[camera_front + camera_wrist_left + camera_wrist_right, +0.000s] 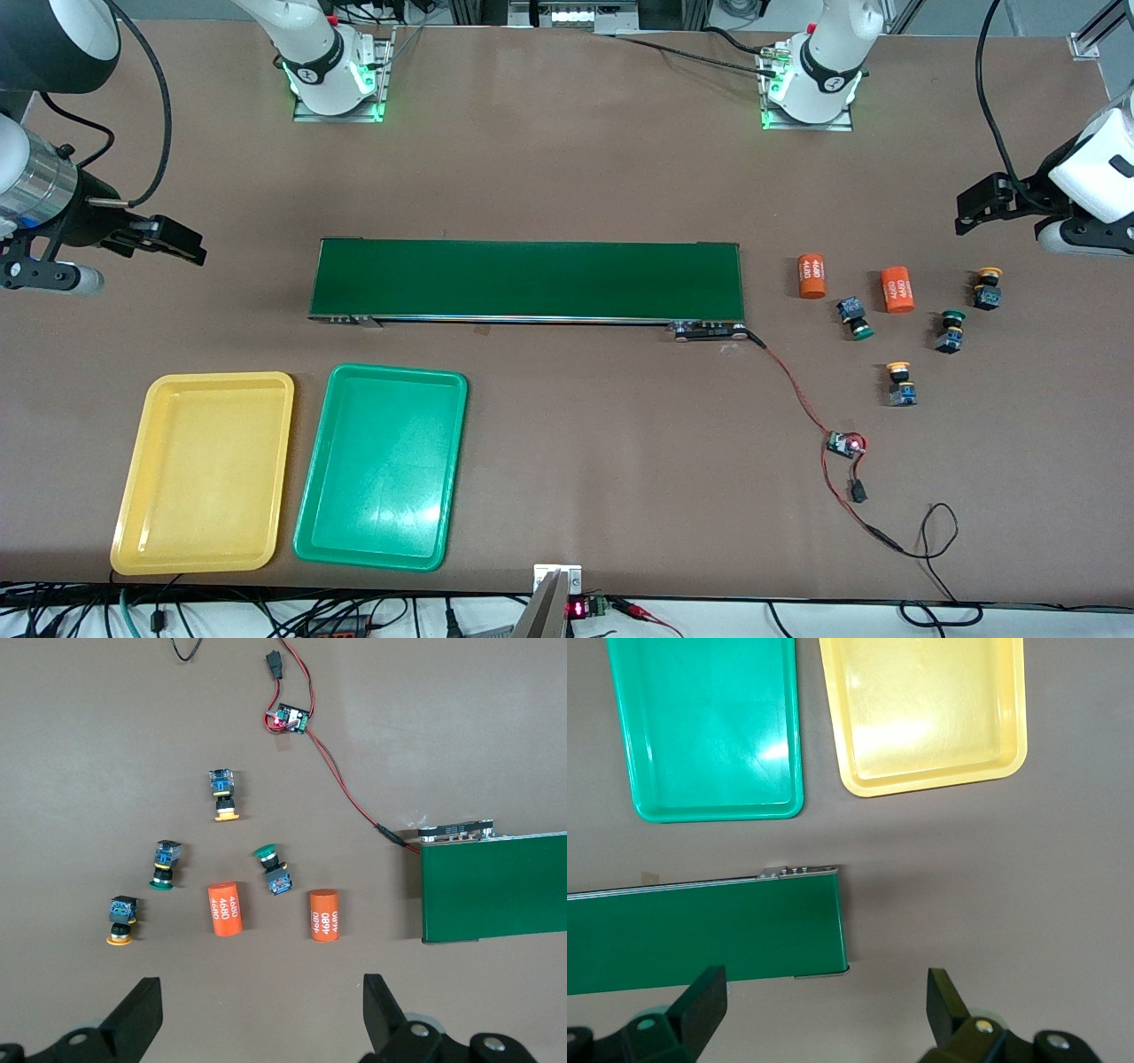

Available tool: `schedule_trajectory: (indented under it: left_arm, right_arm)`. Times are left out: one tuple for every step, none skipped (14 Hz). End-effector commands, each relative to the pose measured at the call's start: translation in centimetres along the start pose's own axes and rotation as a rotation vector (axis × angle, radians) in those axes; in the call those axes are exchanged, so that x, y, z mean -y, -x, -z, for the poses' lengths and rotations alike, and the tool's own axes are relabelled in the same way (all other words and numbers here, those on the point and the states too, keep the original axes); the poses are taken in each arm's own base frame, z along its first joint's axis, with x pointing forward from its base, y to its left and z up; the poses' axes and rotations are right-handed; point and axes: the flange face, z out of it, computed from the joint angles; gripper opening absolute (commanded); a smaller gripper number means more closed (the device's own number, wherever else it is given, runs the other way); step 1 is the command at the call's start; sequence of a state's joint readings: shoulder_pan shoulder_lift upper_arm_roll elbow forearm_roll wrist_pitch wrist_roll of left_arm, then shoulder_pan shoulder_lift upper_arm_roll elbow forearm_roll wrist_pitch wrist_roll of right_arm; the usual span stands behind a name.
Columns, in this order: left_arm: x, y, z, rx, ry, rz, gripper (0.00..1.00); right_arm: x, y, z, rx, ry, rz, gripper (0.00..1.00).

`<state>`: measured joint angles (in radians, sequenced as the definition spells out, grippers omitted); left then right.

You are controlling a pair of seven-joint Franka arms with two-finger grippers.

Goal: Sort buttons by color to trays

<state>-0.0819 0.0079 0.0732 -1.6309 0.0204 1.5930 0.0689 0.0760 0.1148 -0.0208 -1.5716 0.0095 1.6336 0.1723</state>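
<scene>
Both arms waited with jaws spread wide and holding nothing. The left gripper [257,1014] hung over bare desk [567,177] at its end, just past two orange cylinders [224,909]. Farther out from its jaws, four buttons [223,794] lay scattered on their sides, well apart, with open desk around them: black bodies, blue bases, two yellow-capped, two green-capped. The right gripper [824,1014] hung by the conveyor belt's [700,935] end. Farther out from those jaws sat a yellow tray [930,780] and a green tray [709,806], side by side.
</scene>
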Motion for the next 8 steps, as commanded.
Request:
schedule_trajectory:
  left_arm:
    - [0.02, 0.39, 0.19, -0.003, 0.004, -0.002, 1.00]
    - [0.18, 0.40, 0.18, -0.003, 0.004, 0.001, 1.00]
    - [0.19, 0.34, 0.19, -0.005, 0.004, 0.001, 1.00]
    - [0.19, 0.33, 0.19, -0.005, 0.004, 0.001, 1.00]
    - [0.19, 0.33, 0.19, -0.005, 0.004, 0.001, 1.00]
    - [0.27, 0.34, 0.19, -0.005, 0.004, 0.002, 1.00]
    - [0.19, 0.33, 0.19, -0.005, 0.004, -0.001, 1.00]
    - [0.27, 0.34, 0.19, -0.005, 0.004, 0.002, 1.00]
  right_arm:
    - [0.44, -0.01, -0.09, -0.017, -0.020, -0.027, 1.00]
    - [0.69, -0.09, 0.37, -0.027, -0.017, -0.010, 1.00]
    - [0.73, -0.11, 0.27, -0.024, -0.019, -0.013, 1.00]
    - [0.71, -0.11, 0.27, -0.024, -0.018, -0.013, 1.00]
    - [0.71, -0.11, 0.27, -0.024, -0.018, -0.014, 1.00]
    - [0.73, -0.11, 0.27, -0.024, -0.019, -0.013, 1.00]
    - [0.55, -0.14, 0.27, -0.024, -0.019, -0.013, 1.00]
    - [0.46, -0.16, 0.28, -0.024, -0.019, -0.014, 1.00]
